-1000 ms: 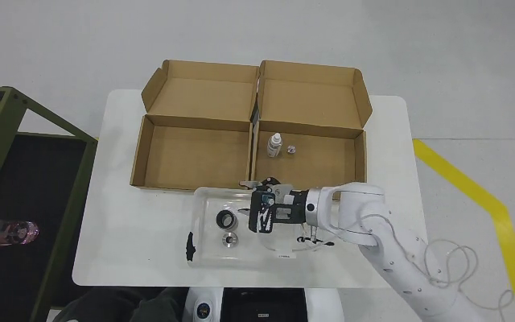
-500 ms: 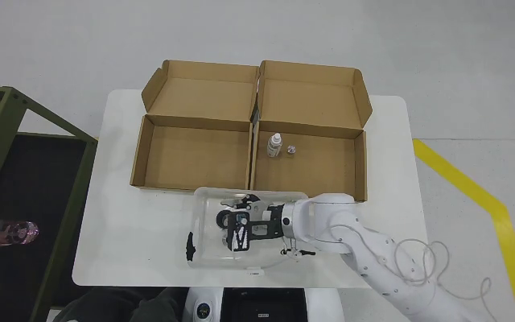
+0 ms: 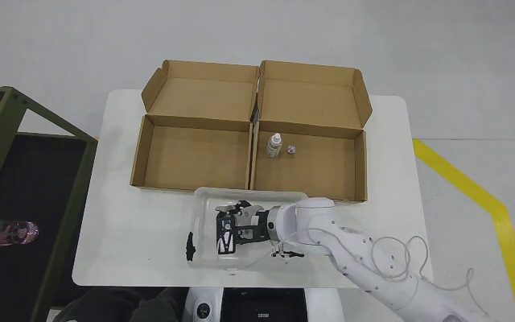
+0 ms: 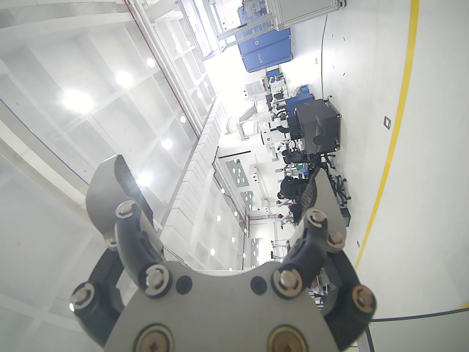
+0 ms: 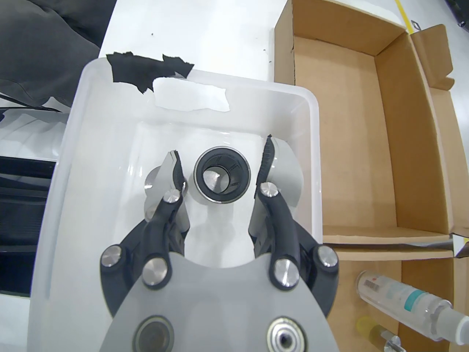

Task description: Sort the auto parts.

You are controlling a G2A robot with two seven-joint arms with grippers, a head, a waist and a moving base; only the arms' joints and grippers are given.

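A black ring-shaped bushing [image 5: 221, 177] stands on end in the clear plastic bin [image 5: 307, 118]. My right gripper [image 5: 221, 150] is open and still above the bin, one finger on each side of the bushing with gaps on both sides. A silver metal part [image 5: 153, 184] lies just beyond one finger, partly hidden by it. From above, the right gripper [image 3: 226, 235] sits over the bin's left half [image 3: 201, 211]. My left gripper [image 4: 216, 177] is open, holds nothing and points up into the room.
Two open cardboard boxes stand behind the bin. The left box [image 3: 193, 157] holds nothing. The right box [image 3: 322, 165] holds a small white bottle [image 3: 274, 145] and a small metal part [image 3: 293, 150]. Black tape [image 5: 146, 69] and a white label [image 5: 190, 98] mark the bin's wall.
My right gripper has moved left across the bin, from its right half to over the black bushing, staying open. The parts in the boxes have not moved.
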